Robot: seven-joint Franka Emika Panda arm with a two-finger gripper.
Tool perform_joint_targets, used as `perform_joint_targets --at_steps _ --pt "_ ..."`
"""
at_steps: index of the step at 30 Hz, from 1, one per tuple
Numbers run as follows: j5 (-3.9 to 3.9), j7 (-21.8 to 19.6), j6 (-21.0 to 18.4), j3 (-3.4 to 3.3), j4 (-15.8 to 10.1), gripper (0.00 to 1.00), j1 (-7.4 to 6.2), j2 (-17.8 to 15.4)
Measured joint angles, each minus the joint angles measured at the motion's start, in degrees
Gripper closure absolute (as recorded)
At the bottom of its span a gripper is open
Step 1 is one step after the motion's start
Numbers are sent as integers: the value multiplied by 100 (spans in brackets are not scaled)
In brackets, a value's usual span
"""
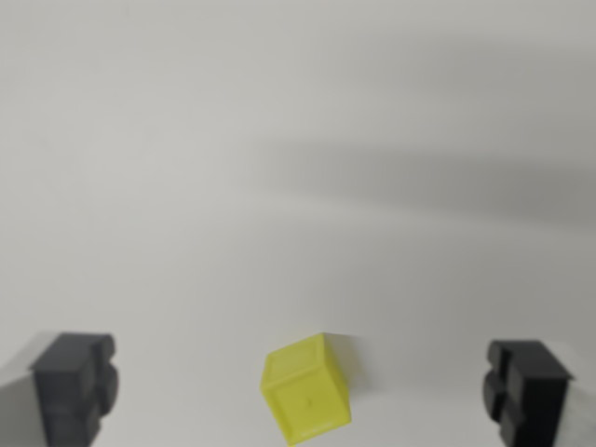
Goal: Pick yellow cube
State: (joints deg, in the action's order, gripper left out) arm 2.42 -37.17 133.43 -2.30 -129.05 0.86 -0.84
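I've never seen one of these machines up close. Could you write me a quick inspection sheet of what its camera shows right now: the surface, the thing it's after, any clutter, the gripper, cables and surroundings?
Surface: plain pale tabletop, matte, with a soft dark shadow band across the wrist view's upper right.
Job's things: one yellow cube, resting on the surface, turned at an angle, low in the picture and roughly centred between the fingers.
Clutter: nothing seen.
Gripper: gripper open; two dark fingertips at the bottom corners, wide apart, neither touching the cube.
Cables: nothing seen.
Surroundings: nothing seen beyond the tabletop; the view is slightly blurred.
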Motion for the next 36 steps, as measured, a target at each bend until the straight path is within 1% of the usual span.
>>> perform_joint_targets --at_steps 20,36 --pt "3 602 690 0 -869 0 43 -55" --pt "3 1082 1279 0 -1486 0 80 15"
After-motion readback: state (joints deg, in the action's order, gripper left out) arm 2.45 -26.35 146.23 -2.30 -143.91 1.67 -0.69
